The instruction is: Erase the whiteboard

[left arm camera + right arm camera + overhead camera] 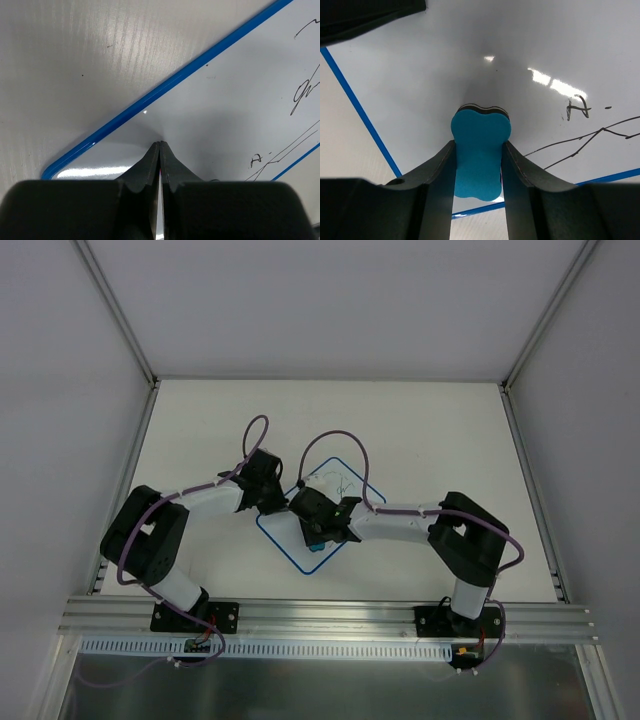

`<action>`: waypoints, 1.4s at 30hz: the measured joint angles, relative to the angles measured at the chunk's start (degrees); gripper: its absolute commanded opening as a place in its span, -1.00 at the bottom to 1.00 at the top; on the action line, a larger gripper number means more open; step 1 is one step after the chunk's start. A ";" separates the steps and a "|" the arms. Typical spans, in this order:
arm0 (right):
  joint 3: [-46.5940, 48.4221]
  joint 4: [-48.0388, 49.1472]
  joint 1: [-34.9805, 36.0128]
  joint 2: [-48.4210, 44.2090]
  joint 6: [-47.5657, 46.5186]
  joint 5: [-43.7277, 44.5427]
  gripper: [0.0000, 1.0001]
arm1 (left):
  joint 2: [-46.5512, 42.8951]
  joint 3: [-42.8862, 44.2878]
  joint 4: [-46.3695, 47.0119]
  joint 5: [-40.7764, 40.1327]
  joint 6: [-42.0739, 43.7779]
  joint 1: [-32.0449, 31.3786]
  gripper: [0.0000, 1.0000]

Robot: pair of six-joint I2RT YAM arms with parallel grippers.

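The whiteboard point(345, 480) lies turned like a diamond in the middle of the table, blue-edged, with dark scribbles point(340, 481) on its far part. My left gripper point(160, 145) is shut with nothing between its jaws, its tips down on the whiteboard point(225, 100) just inside the blue border. My right gripper point(479, 145) is shut on a blue eraser point(480, 130), whose dark felt end rests against the whiteboard point(470, 60). Scribbles point(577, 107) lie to the right of the eraser. From above, both grippers meet over the board's near-left half, the left gripper point(285, 502) beside the right gripper point(318, 528).
The white table point(200, 440) is framed by aluminium rails point(320, 618) at the near edge and along both sides, with grey walls beyond. Purple cables loop above both arms. A dark part of the left arm point(365, 15) shows in the right wrist view's top left corner.
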 measured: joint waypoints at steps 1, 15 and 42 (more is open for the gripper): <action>-0.09 0.13 -0.13 0.00 0.48 0.07 -1.00 | 0.13 0.00 0.11 0.07 0.00 0.02 -1.00; -10.84 3.61 -9.92 -8.35 6.84 3.78 -1.00 | 1.79 0.13 2.93 4.26 0.00 1.49 -1.00; -2.14 -1.29 -1.73 -2.14 1.05 -1.38 -1.00 | 2.58 0.61 3.13 5.99 0.02 1.86 -1.00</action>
